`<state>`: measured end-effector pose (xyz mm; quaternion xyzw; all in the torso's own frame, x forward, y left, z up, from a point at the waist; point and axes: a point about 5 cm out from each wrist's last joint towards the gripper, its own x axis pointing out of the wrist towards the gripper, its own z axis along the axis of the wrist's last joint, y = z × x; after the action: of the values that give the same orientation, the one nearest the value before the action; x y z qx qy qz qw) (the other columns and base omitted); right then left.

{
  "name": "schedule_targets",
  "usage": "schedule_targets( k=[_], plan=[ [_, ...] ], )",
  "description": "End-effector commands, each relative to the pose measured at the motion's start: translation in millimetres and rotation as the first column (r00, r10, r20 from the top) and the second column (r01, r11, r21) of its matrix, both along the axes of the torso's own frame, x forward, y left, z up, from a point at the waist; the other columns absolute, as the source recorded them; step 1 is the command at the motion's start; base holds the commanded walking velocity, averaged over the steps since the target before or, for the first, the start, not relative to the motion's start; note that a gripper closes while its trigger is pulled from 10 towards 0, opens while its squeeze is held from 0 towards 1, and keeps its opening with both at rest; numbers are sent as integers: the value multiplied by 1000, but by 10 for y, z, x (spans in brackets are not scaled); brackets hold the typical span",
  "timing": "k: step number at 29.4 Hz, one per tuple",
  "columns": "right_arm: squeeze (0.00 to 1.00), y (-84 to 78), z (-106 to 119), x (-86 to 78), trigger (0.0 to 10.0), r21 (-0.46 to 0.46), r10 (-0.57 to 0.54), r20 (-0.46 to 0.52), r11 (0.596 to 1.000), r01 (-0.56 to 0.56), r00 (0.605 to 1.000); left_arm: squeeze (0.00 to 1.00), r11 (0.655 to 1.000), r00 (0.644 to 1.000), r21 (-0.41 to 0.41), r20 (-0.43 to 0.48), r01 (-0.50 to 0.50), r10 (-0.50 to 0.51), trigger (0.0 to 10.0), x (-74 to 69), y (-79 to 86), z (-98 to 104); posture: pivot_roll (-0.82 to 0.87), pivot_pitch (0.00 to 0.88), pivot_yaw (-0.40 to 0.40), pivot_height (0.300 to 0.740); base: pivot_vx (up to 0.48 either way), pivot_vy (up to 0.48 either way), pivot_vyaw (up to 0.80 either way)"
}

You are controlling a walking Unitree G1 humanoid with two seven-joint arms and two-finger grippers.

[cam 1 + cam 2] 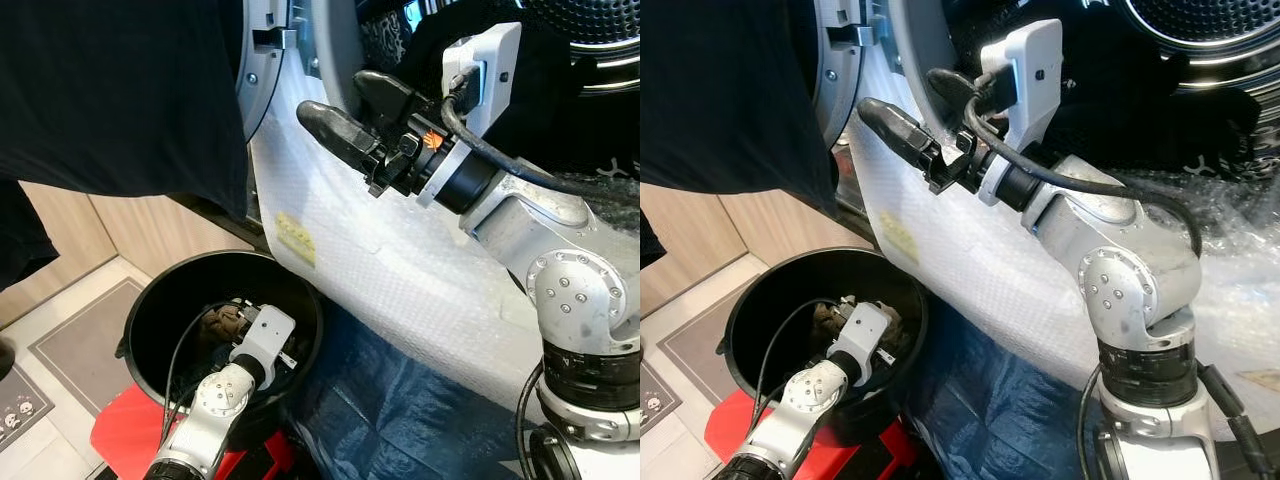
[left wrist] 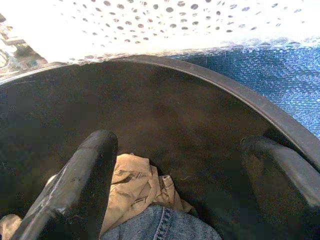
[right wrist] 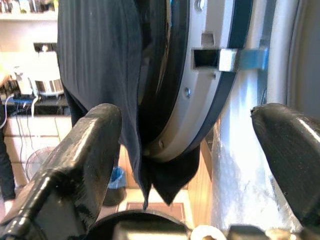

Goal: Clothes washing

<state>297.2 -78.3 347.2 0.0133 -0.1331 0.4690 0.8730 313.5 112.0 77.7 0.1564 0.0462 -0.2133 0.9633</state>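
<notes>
A black garment (image 1: 120, 90) hangs over the open washer door (image 1: 262, 70) at the upper left. My right gripper (image 1: 335, 98) is raised beside that door, open, with nothing between its fingers; the right wrist view looks past them at the garment's hem (image 3: 165, 175). Low down, my left gripper (image 2: 177, 150) reaches into a black bucket (image 1: 150, 290) and is open above a crumpled tan cloth (image 2: 135, 182) and a piece of blue denim (image 2: 160, 225). The washer drum (image 1: 1210, 25) opens at the upper right, with dark fabric (image 1: 1120, 90) at its mouth.
White bubble wrap (image 1: 400, 270) covers the washer front below the door. Blue sheeting (image 1: 400, 410) lies on the floor to the right of the bucket. A red base (image 1: 125, 430) sits under the bucket, and a grey mat (image 1: 80, 345) lies on the floor to the left.
</notes>
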Motion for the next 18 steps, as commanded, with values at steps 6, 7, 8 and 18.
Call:
schedule_targets(
  k=[6, 7, 8, 18],
  plan=[
    [0, 120, 79, -50, 10000, -46, 17, 19, 999, -16, 1000, 0, 1000, 1000, -4, -13, 11, -11, 10000, -29, -40, -18, 21, 142, -69, 740, 0, 0, 0],
    [0, 125, 79, -47, 10000, -52, 14, 21, 999, -13, 1000, 0, 1000, 1000, -4, -13, 12, -12, 10000, -31, -42, -20, 21, 142, -69, 740, 0, 0, 0],
    [0, 129, 83, -30, 10000, -57, 1, 21, 998, 0, 1000, 0, 1000, 1000, -3, -15, 14, -14, 10000, -33, -43, -24, 21, 134, -66, 740, 0, 0, 0],
    [0, 28, 195, 263, 10000, -163, -236, 59, 956, 243, 970, 0, 999, 999, 12, -4, 38, -38, 10000, 5, -61, 18, 5, 121, -62, 740, 0, 0, 0]
  ],
)
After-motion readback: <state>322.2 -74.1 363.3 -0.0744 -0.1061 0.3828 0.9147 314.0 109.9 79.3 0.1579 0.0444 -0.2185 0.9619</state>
